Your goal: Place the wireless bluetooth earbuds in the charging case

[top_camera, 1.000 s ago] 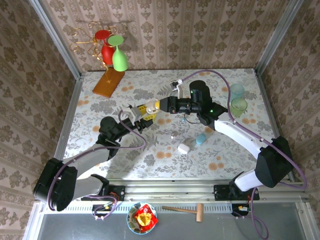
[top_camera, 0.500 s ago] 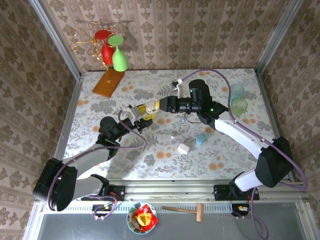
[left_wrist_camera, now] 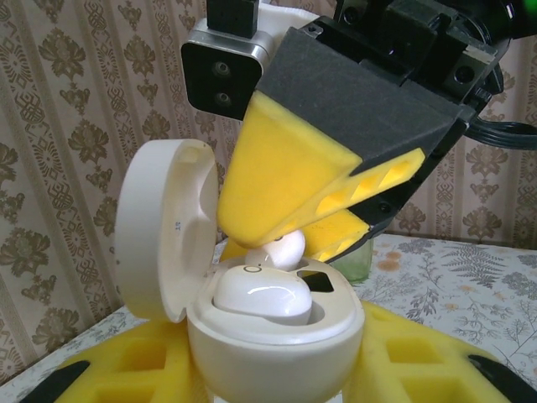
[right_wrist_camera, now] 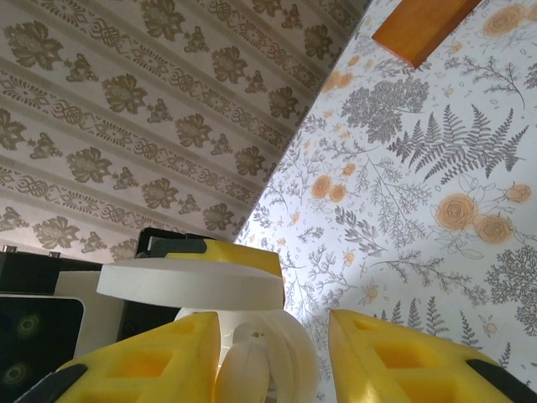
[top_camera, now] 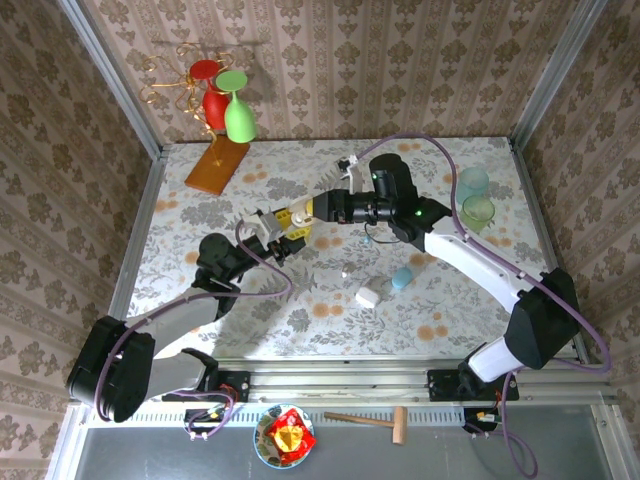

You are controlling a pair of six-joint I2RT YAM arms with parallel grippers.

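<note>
One earbud point(left_wrist_camera: 264, 300) sits seated in the open charging case point(left_wrist_camera: 277, 353), its lid point(left_wrist_camera: 159, 227) tipped up; a second earbud point(left_wrist_camera: 284, 248) rests just above it at the tips of the right gripper point(top_camera: 303, 212), whose jaws stand apart, one finger touching it; the left gripper point(top_camera: 272, 228) clamps the case above the floral table point(top_camera: 450, 320), left of centre.
</note>
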